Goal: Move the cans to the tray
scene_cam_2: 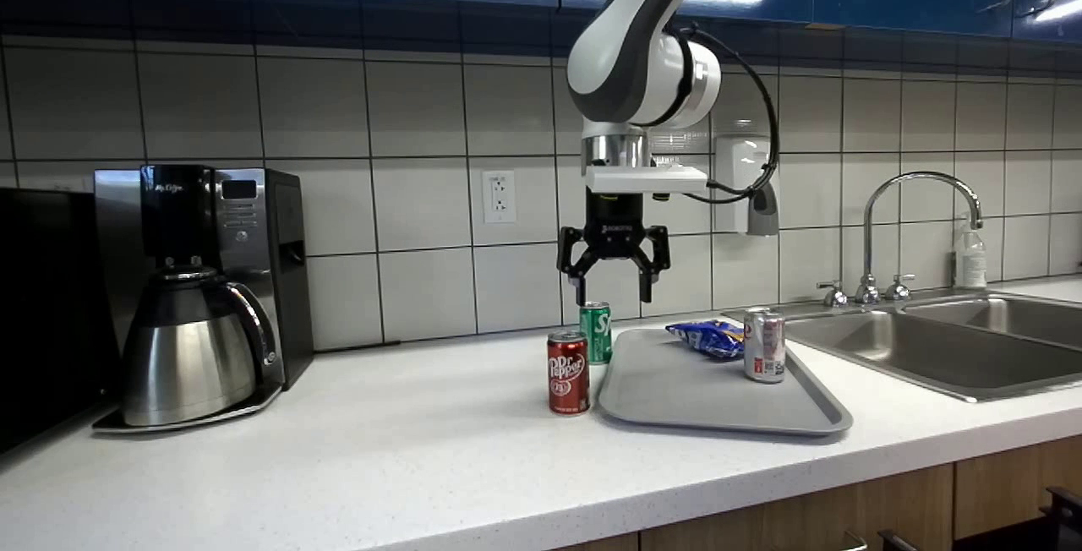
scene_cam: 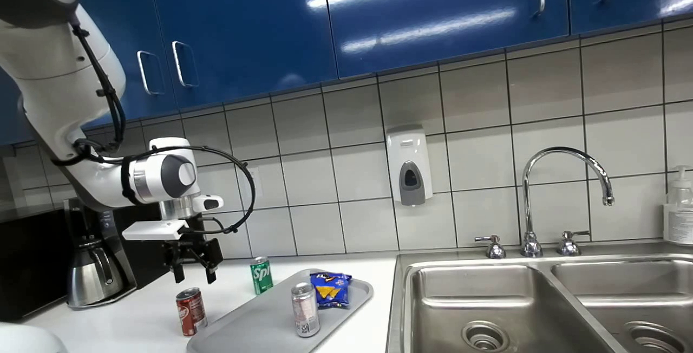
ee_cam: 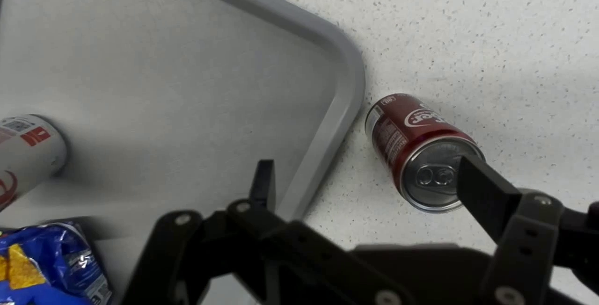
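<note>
Black hand (ee_cam: 365,171), seemingly matte, gapes above glossy cylindrical red can (ee_cam: 414,148)

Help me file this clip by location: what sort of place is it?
Most likely a kitchen, perhaps a workplace one: there is a two-basin steel sink, a coffee maker on the counter, and a wall-mounted dispenser, which hints at shared use.
</note>
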